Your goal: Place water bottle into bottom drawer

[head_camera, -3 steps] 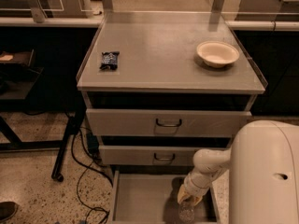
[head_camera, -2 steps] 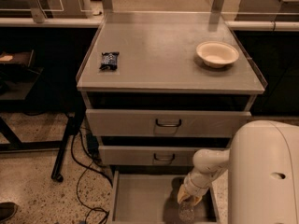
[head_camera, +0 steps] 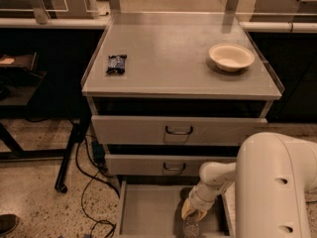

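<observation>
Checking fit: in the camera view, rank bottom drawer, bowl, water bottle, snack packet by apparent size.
1. bottom drawer
2. bowl
3. snack packet and water bottle look alike; the bottle is partly hidden below the pincer, which hangs over the drawer's right half.

Speckled floor [head_camera: 34, 197], grey metal cabinet [head_camera: 168, 68], black table leg [head_camera: 70, 156], dim light.

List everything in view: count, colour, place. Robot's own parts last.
snack packet: 1, dark, left side of cabinet top
bowl: 1, white, right side of cabinet top
cabinet top: 1, grey, centre
top drawer: 1, grey, dark handle, under the top
middle drawer: 1, grey, dark handle, below it
bottom drawer: 1, grey, lowest, pulled open
water bottle: 1, clear, in bottom drawer, right part
cables: black, floor left of cabinet
arm: 1, white, lower right
tool: 1, over bottom drawer, right above the bottle
</observation>
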Tool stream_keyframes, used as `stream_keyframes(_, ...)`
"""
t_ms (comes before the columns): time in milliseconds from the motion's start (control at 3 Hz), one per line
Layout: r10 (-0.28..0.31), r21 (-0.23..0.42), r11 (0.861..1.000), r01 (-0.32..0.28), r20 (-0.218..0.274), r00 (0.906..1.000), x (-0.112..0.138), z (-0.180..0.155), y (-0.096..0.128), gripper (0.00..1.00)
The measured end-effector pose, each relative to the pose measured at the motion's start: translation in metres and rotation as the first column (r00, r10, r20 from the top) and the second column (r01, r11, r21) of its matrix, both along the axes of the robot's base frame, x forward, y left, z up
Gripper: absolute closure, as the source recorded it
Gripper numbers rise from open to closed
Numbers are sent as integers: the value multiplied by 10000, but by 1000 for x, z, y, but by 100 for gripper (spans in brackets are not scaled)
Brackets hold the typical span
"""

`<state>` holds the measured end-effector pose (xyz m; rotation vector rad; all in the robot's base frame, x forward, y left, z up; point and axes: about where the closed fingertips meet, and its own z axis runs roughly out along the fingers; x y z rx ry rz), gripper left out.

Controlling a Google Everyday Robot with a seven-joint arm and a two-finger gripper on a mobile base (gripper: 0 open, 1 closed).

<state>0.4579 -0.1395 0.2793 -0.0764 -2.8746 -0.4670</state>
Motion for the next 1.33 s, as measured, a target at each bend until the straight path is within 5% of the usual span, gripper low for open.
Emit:
stream_keyframes(333, 134, 869, 9961, -134, 4, 9999, 6, -17, 1, 100)
stream_keyframes(1333, 60, 1203, 9927, -112, 436, 9990, 8, -51, 24, 100)
